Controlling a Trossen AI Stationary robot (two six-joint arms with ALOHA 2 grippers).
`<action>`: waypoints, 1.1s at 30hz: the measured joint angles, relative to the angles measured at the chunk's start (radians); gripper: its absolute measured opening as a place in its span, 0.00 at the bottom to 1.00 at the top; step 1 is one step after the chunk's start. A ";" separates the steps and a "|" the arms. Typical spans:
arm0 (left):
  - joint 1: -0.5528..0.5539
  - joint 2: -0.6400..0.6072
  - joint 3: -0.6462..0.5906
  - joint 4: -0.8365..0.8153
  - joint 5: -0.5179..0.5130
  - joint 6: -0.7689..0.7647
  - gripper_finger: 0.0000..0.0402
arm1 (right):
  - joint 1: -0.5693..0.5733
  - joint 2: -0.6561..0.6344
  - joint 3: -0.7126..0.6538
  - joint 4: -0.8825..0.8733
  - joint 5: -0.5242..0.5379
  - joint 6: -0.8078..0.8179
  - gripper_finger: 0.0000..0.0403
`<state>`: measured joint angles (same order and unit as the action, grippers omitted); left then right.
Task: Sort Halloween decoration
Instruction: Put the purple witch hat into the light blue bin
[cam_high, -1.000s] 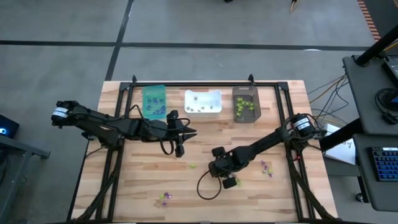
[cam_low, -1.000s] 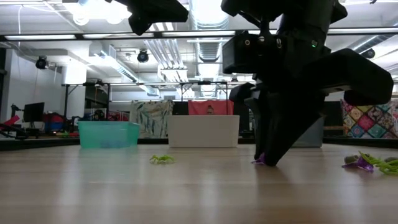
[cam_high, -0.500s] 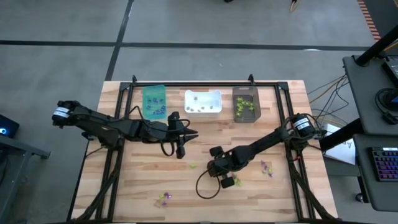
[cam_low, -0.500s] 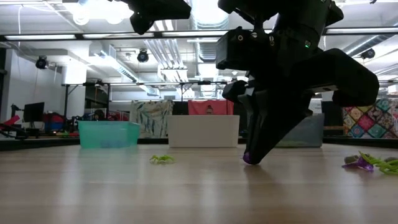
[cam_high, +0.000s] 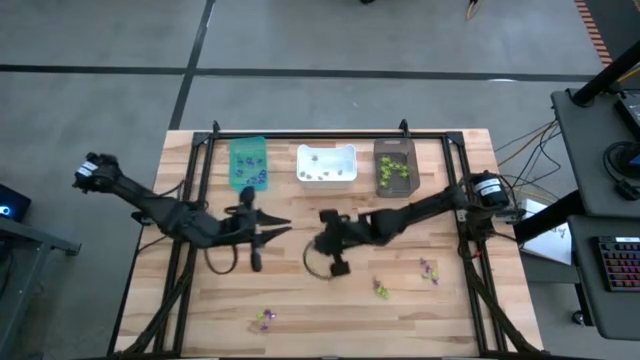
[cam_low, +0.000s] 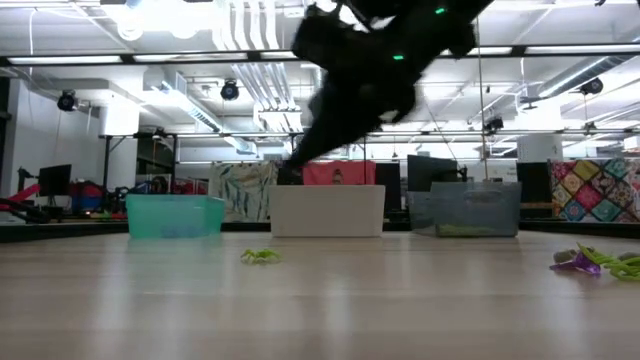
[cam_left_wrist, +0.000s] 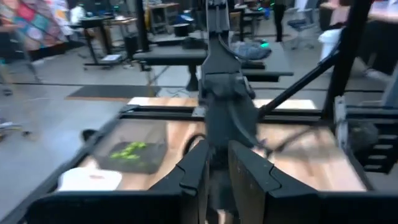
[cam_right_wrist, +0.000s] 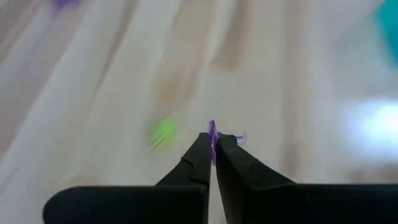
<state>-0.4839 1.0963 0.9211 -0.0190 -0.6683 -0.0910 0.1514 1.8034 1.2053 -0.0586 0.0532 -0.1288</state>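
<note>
2 arms reach over the tabletop, and both are mine. My right end effector is pinched shut on 1 purple trinket, which sticks up between the fingertips. That arm stretches in from the right side, its wrist lifted off the wood near the middle, just in front of the white bin. 1 second ago it was lower and nearer the front, tip down beside this trinket on the wood; now it has risen and swung toward the bins. My left end effector waits left of centre, pointing at the right one; its fingers keep a slight gap. It has shifted forward and left since then. 1 green trinket lies loose on the wood, with others and purple ones near the front.
</note>
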 joint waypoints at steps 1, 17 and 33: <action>-0.022 -0.015 0.000 -0.023 -0.036 0.000 0.11 | -0.021 0.000 0.000 0.045 0.001 -0.006 0.02; -0.145 -0.054 0.000 -0.185 -0.361 0.017 0.11 | -0.263 0.060 0.067 0.574 -0.080 -0.103 0.02; -0.157 -0.192 0.000 -0.386 -0.496 -0.016 0.11 | -0.384 0.471 0.631 0.385 0.010 -0.032 0.02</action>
<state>-0.6411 0.9041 0.9211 -0.4050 -1.1640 -0.1072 -0.2329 2.2745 1.8368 0.3268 0.0629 -0.1606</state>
